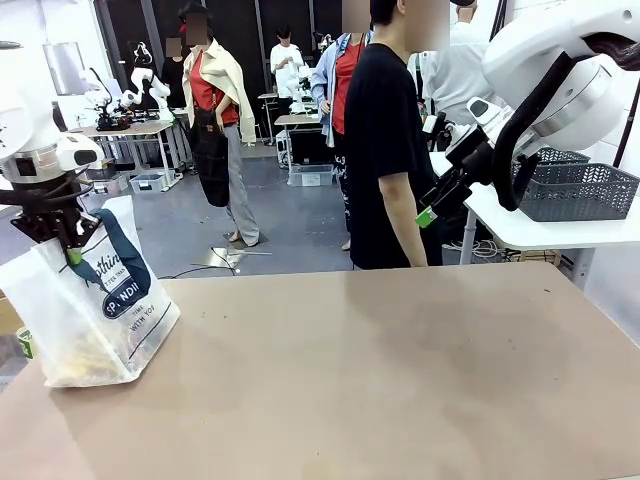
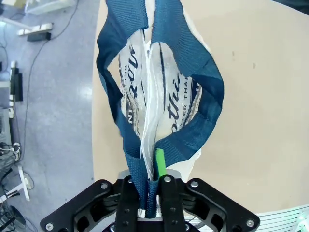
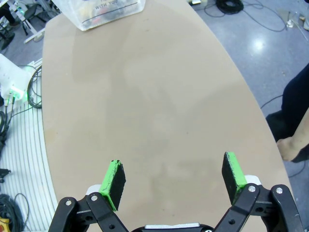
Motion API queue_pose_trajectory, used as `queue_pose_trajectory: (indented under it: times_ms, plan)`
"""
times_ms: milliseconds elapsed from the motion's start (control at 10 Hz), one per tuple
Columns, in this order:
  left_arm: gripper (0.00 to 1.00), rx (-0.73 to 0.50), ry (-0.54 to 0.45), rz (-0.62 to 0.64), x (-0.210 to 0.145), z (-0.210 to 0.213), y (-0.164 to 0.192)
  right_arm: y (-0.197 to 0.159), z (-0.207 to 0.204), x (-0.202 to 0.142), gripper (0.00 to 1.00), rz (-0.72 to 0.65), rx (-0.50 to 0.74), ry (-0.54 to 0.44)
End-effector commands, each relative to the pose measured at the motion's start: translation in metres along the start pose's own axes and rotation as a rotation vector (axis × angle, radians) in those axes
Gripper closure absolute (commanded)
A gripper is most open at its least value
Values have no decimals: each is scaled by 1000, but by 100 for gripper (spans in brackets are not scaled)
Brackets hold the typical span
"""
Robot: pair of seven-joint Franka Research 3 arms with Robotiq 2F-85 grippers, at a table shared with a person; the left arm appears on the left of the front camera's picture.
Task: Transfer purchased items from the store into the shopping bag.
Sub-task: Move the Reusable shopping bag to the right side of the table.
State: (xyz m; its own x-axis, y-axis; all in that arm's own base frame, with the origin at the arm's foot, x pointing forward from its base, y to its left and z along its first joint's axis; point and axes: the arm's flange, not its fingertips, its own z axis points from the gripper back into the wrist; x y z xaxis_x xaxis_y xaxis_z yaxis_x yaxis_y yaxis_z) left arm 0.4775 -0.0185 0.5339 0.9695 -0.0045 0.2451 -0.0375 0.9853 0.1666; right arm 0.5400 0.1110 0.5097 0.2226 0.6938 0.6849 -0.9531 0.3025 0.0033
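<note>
Robotics lab around my table (image 1: 400,370): other workbenches (image 1: 130,130) with equipment behind, cables on grey floor (image 2: 53,72), people standing (image 1: 385,150), storage bins (image 1: 310,176).

Even, bright indoor light falls from overhead, and the bench (image 1: 380,370) shows only soft, faint shadows. In the right wrist view a white glare spot sits on the glossy floor (image 3: 256,46). Both wrist views bend strongly at their edges. The front view is fairly sharp up close, softer in the far background, and the white arm housings look nearly washed out.
</note>
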Motion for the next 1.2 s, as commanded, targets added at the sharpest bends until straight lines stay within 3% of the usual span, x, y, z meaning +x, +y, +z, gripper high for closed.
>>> queue_pose_trajectory:
  times_ms: [0, 200, 1100]
  plan:
    - [40, -1, 4, 8, 1, 4, 5, 0, -1, 0, 0, 0, -6, 7]
    - [0, -11, 13, 8, 2, 10, 6, 0, -1, 0, 0, 0, -6, 7]
    - [0, 10, -61, 69, 5, 64, 33, 0, -1, 0, 0, 0, -6, 7]
